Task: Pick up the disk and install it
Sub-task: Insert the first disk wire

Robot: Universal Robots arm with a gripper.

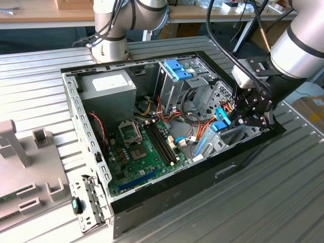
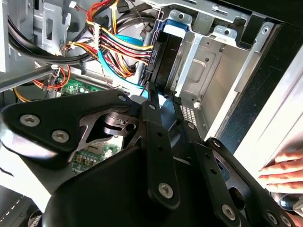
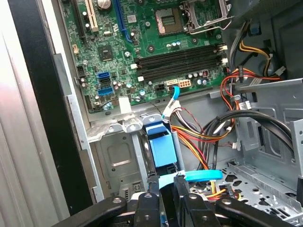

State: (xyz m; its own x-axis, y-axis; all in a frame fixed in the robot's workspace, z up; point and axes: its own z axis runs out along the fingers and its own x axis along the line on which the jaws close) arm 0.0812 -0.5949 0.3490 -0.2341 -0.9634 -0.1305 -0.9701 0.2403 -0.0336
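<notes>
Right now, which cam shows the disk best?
First wrist view: the disk is centred and unobstructed, blue carrier facing the camera, gripper part open around its near end. Second wrist view shows its dark side edge-on beside the grey bay wall. Exterior view shows a small blue patch at the gripper.

Setting: robotics lab or assembly workshop | Evidence: ribbed aluminium worktop [image 1: 283,192] | open desktop computer case [image 1: 152,192] lying on its side, motherboard [image 1: 144,147] exposed | second robot arm base [image 1: 109,48] bolted behind the case | wooden benches [image 1: 45,15] at the back | grey fixture block [image 1: 20,162]
</notes>
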